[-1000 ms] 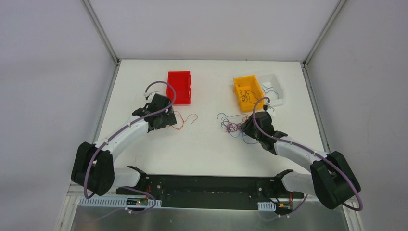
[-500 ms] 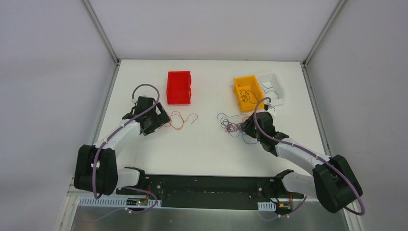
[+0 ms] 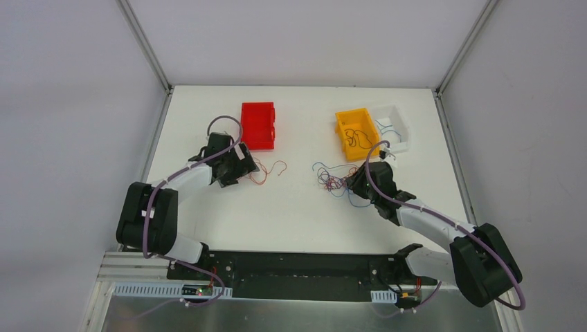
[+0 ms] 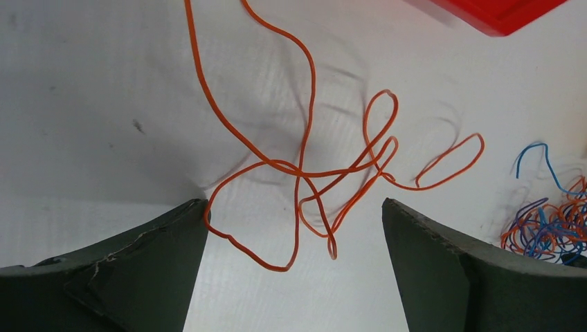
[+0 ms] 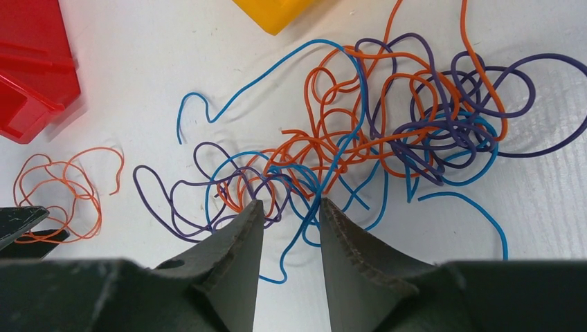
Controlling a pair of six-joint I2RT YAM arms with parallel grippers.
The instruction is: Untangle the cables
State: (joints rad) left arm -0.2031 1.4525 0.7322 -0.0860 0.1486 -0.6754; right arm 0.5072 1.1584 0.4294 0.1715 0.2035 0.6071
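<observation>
L tool [image 4: 294, 201] wide open, empty, low over orange strand [image 4: 302, 173]; R tool [image 5: 291, 201] half-open straddling tangle [image 5: 325, 149].

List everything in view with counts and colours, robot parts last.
table: 1, white, under everything
red bin: 1, red, far side, left of centre, nothing seen inside
yellow bin: 1, yellow, far right, dark strands inside
white bin: 1, white, touching the yellow bin's right side, blue strands inside
loose orange cable: strand count unclear, orange, below the red bin
tangled cables: many, orange, blue, purple, below the yellow bin
left gripper: 1, dark, open, jaws either side of the loose orange cable
right gripper: 1, dark, jaws narrowly apart at the tangle's near edge, a blue strand running between them
</observation>
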